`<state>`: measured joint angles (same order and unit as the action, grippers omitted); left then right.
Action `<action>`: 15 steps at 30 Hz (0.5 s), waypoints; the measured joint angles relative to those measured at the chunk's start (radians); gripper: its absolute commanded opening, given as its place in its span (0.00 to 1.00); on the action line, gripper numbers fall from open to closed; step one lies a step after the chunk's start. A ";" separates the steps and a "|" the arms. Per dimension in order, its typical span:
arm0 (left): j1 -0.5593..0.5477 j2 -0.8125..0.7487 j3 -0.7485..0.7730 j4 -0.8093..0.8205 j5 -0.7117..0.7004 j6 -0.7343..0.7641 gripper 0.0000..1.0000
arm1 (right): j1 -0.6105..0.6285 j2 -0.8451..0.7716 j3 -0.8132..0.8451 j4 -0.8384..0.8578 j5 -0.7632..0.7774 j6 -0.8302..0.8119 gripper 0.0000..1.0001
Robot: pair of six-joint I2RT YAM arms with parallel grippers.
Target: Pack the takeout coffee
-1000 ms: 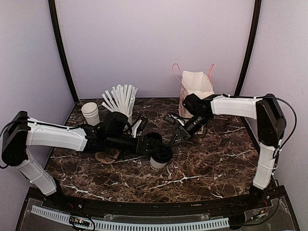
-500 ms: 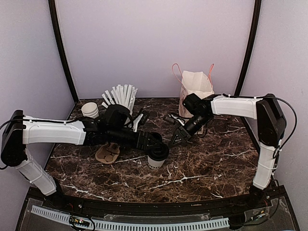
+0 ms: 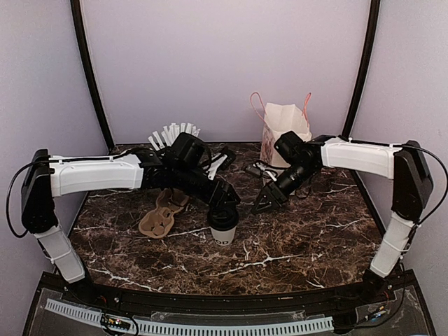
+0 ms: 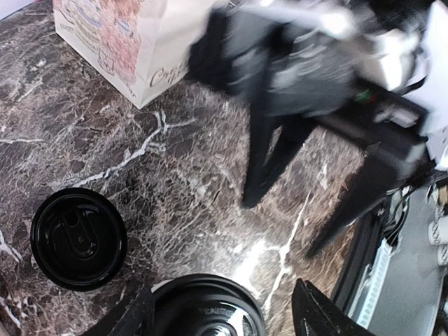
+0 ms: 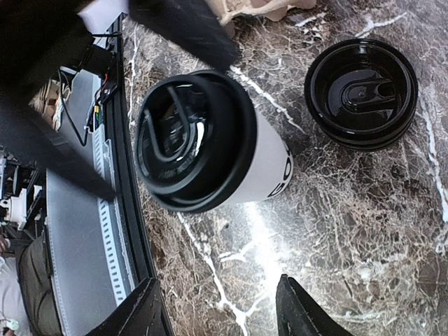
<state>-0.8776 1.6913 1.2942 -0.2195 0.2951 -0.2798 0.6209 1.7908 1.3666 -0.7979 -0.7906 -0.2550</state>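
Over the middle of the dark marble surface (image 3: pixel 294 245), my left end effector (image 4: pixel 222 311) hangs above the small white paper cup with the black dome lid (image 3: pixel 223 232), fingers spread to either side of the lid rim. My right end effector (image 5: pixel 217 301) hovers just beside the cup on the bag side, fingers spread too and holding nothing.

To grasp well, I judge I should drop lower so my pads meet the white paper wall under the lid. The lid itself could pop off. Then I should squeeze gently, since a paper cup buckles, and keep it upright for the lift toward the tall white paper bag with pink handles (image 3: pixel 283 129) at the back. A loose black lid (image 5: pixel 360 91) lies just beside the cup, and I should not nudge it.

From my left wrist only the lid top shows, cut off at the frame edge, so I cannot tell whether either finger touches it. The cup's dark lettering is only partly readable, and the bag's inside does not show.
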 measured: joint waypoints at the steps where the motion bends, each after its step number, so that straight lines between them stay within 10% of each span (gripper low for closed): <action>1: 0.004 0.016 0.013 -0.014 0.007 0.024 0.71 | 0.000 -0.019 -0.012 0.000 0.003 -0.003 0.58; 15: 0.043 0.094 0.080 -0.226 0.089 0.152 0.51 | 0.009 -0.120 -0.130 0.042 0.016 -0.026 0.59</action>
<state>-0.8341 1.7851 1.3739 -0.4458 0.3843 -0.1276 0.6300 1.6707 1.2366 -0.7563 -0.7742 -0.2810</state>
